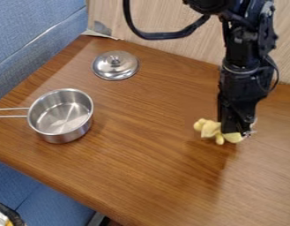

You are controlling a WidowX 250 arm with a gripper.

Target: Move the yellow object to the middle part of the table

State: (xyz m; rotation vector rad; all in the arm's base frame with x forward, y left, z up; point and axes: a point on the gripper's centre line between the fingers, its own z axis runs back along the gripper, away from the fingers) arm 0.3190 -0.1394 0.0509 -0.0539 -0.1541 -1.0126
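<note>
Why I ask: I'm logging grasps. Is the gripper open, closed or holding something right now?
Gripper: looks closed on the yellow plush toy; whether the toy is clear of the table can't be told.

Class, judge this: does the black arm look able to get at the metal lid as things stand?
Probably yes, once clear of the yellow object at its gripper; the lid lies uncovered, knob up, across bare table.

On the table (135,172), the pot (61,117) stands left of the toy (209,128), the lid (115,66) behind the pot.
</note>
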